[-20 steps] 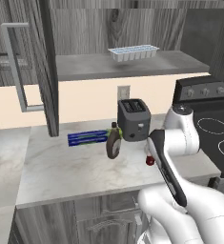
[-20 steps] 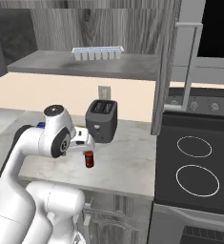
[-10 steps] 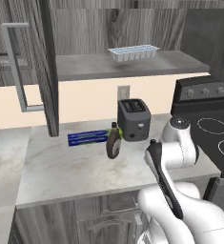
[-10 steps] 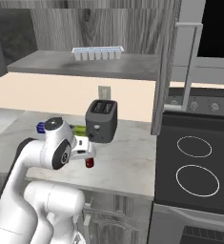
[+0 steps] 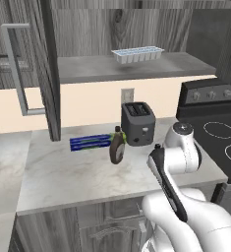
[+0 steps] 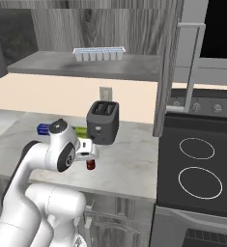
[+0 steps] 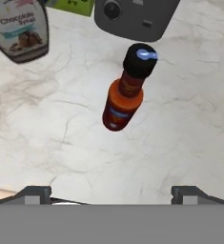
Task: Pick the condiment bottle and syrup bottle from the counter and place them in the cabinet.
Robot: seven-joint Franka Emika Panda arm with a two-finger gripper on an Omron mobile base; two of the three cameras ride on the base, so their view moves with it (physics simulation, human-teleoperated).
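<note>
On the counter (image 7: pixel 180 143), in front of the dark toaster (image 7: pixel 135 16), the condiment bottle (image 7: pixel 127 88) stands upright on the pale marbled stone, its black cap toward the camera in the hand view and its red body clear of everything around it; the end effector (image 7: pixel 111 193) hangs above it with its two dark tips spread wide apart and holding nothing; from the right base view the same bottle (image 6: pixel 91 164) shows as a small red shape just below the hand, near the counter's front edge; the syrup bottle (image 5: pixel 117 146) stands upright well to the side, just beside the toaster (image 5: pixel 138 123), its label reading "Chocolate Syrup" in the hand view (image 7: pixel 20 28); beside it lies a blue packet (image 5: pixel 90 142) flat on the stone, and a yellow-green item (image 6: pixel 82 130) touches the toaster's side; higher up, the cabinet (image 5: pixel 131 69) is open, its door (image 5: pixel 36 69) swung outward with the silver bar handle showing, and an ice cube tray (image 5: pixel 136 53) rests on its grey shelf; the black stove top (image 6: pixel 197 164) adjoins the counter.
</note>
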